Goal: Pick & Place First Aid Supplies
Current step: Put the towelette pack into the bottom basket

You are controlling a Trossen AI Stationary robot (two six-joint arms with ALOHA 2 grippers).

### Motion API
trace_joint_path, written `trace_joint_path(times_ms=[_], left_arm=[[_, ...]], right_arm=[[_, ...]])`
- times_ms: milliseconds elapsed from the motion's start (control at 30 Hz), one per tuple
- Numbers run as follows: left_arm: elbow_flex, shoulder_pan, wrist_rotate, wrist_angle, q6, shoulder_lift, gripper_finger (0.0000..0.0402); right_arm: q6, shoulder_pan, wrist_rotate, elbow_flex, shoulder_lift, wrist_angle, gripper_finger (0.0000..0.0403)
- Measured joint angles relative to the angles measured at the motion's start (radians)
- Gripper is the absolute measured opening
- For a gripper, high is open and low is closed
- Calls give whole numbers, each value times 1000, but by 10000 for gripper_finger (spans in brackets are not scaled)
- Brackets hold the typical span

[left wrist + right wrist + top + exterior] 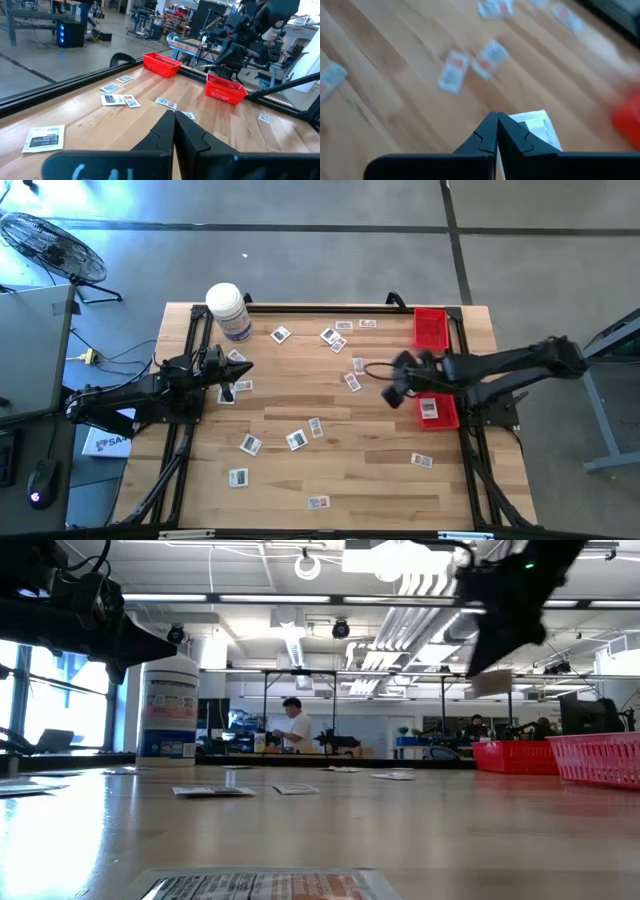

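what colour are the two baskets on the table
Both baskets are red, with a mesh-like wall; the left wrist view shows them best.

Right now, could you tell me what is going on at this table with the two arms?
The right gripper is shut on a small white packet, held above the wooden table near the red baskets. One packet already lies in the nearer basket. Many more packets are scattered over the table. The left gripper is shut and empty, waiting near the white jar.
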Motion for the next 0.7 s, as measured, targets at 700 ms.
trace_joint_path(times_ms=[700], left_arm=[[0,0,0,0,0,0,1]], right_arm=[[532,178,-103,-301,-106,-108,3]])
